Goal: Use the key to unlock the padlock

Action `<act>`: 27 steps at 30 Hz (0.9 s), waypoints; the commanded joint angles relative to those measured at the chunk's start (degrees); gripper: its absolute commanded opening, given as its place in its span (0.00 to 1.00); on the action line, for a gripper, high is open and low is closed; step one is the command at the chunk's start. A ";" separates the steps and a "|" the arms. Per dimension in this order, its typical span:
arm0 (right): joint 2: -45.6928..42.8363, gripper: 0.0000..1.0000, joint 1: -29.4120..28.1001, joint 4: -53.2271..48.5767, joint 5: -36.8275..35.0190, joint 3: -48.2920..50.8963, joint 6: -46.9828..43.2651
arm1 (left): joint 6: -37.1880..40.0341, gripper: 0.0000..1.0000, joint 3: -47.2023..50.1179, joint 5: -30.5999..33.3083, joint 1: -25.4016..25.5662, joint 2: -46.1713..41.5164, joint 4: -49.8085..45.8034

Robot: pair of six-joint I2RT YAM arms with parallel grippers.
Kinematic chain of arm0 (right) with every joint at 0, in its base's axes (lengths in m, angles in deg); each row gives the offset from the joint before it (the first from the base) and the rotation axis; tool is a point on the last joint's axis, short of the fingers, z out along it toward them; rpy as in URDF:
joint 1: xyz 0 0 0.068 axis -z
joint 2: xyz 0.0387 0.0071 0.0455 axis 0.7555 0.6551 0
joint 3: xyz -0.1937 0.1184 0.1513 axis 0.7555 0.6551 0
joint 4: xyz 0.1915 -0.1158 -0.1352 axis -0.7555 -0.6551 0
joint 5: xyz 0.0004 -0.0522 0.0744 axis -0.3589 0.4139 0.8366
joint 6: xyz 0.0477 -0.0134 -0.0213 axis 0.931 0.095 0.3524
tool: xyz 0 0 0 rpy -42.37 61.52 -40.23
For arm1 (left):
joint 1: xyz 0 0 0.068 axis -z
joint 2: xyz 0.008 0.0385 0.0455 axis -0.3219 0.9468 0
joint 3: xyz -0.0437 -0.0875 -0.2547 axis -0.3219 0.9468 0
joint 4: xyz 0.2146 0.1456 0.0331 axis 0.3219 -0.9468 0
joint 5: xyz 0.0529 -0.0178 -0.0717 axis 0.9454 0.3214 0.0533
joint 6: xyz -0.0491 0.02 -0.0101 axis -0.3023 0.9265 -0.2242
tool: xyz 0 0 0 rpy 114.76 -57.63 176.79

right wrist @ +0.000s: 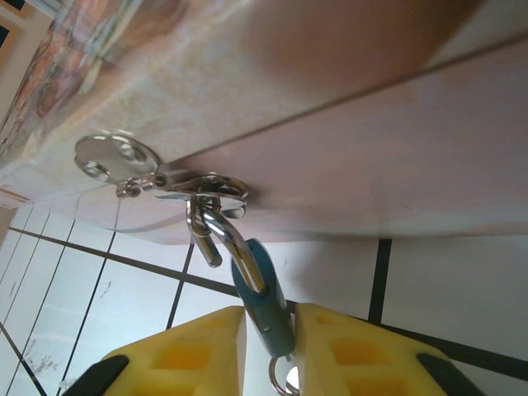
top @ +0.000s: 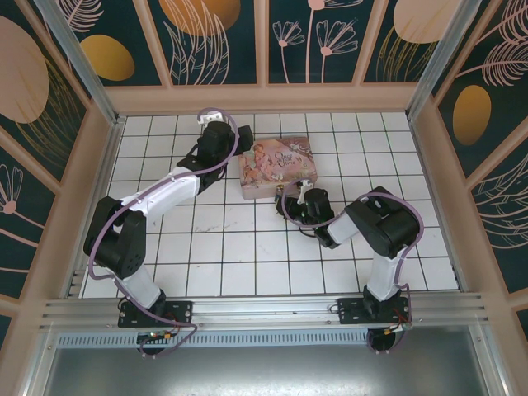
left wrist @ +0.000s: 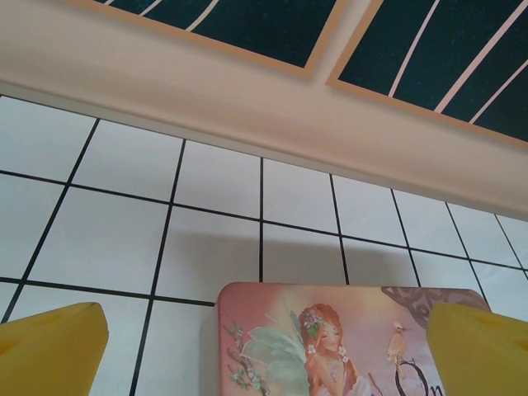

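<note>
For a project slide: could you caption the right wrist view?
Right gripper is closing around the blue padlock hanging from the tin's hasp.

- The padlock [right wrist: 262, 290] is showing a smooth, glossy blue body, and its shackle [right wrist: 235, 246] is gleaming as polished silvery metal.
- The tin [left wrist: 330, 346] is wearing a printed pink coat with a soft sheen.
- Its hasp [right wrist: 114, 157] is shining as bright, mirror-like metal.
- The pads [right wrist: 198, 351] of the right gripper [right wrist: 268, 330] are looking like matt yellow plastic.
- The pads [left wrist: 49, 351] of the left gripper [left wrist: 264, 355] are looking equally matt and yellow.
- The table [top: 247, 256] is showing smooth white tiles.
</note>
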State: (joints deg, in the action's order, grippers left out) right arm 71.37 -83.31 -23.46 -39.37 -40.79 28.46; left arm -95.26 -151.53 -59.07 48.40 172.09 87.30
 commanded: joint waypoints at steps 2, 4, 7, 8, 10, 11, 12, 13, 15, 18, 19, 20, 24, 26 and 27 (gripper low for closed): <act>0.02 0.20 -0.21 0.52 0.22 -0.65 0.41 | -0.80 0.99 -1.21 -0.76 -0.17 0.47 -0.64; -0.64 0.17 0.12 0.48 0.05 -0.27 0.72 | -0.90 0.99 -1.09 -0.90 -0.17 0.48 -0.51; -1.84 0.11 0.43 0.44 -0.03 0.15 1.10 | -1.08 0.98 -1.04 -0.86 -0.12 0.40 -0.59; -2.11 0.08 0.48 0.48 0.00 0.27 1.25 | -1.08 0.98 -0.97 -0.84 -0.17 0.33 -0.50; -2.89 0.06 0.58 0.15 0.21 0.32 1.53 | -0.95 0.99 -0.79 -0.82 -0.20 0.21 -0.34; -3.22 0.03 0.59 -0.07 0.30 0.34 1.64 | -0.60 0.99 -0.61 -0.77 -0.18 0.07 -0.09; -3.70 0.00 0.58 -0.22 0.48 0.32 1.80 | 0.18 0.99 -0.31 -0.69 -0.19 -0.13 0.46; -4.21 0.00 0.62 -0.47 0.57 0.32 2.12 | 0.79 0.99 0.15 -0.58 -0.18 -0.41 0.95; -4.99 0.00 0.62 -0.90 0.70 0.32 2.84 | 2.11 0.99 0.61 -0.25 -0.18 -0.76 0.97; -6.28 0.00 0.58 -0.80 0.84 0.73 4.45 | 3.62 0.99 1.56 1.07 -0.18 -1.44 0.76; -6.62 0.00 0.58 -0.75 0.75 0.92 5.15 | 3.80 0.99 1.83 1.51 -0.18 -1.62 0.58; -6.93 0.00 0.57 -0.52 0.66 1.13 5.94 | 3.93 0.99 1.94 1.90 -0.21 -1.82 0.11; -7.20 0.00 -0.02 0.87 -0.11 1.81 8.92 | 4.15 0.99 0.54 2.24 -0.14 -1.50 -2.83; -6.95 0.00 -0.47 0.90 -0.69 1.74 9.91 | 4.52 0.99 -0.63 1.17 -0.16 -0.77 -4.56; -6.72 0.00 -0.73 0.63 -0.87 1.57 10.22 | 4.67 0.99 -1.33 0.74 -0.18 -0.24 -5.65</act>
State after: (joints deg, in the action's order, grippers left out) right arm 66.51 -83.22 -26.43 -39.59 -39.17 36.07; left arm -92.18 -150.70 -58.39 48.40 171.96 85.07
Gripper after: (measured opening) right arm 0.052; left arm 0.986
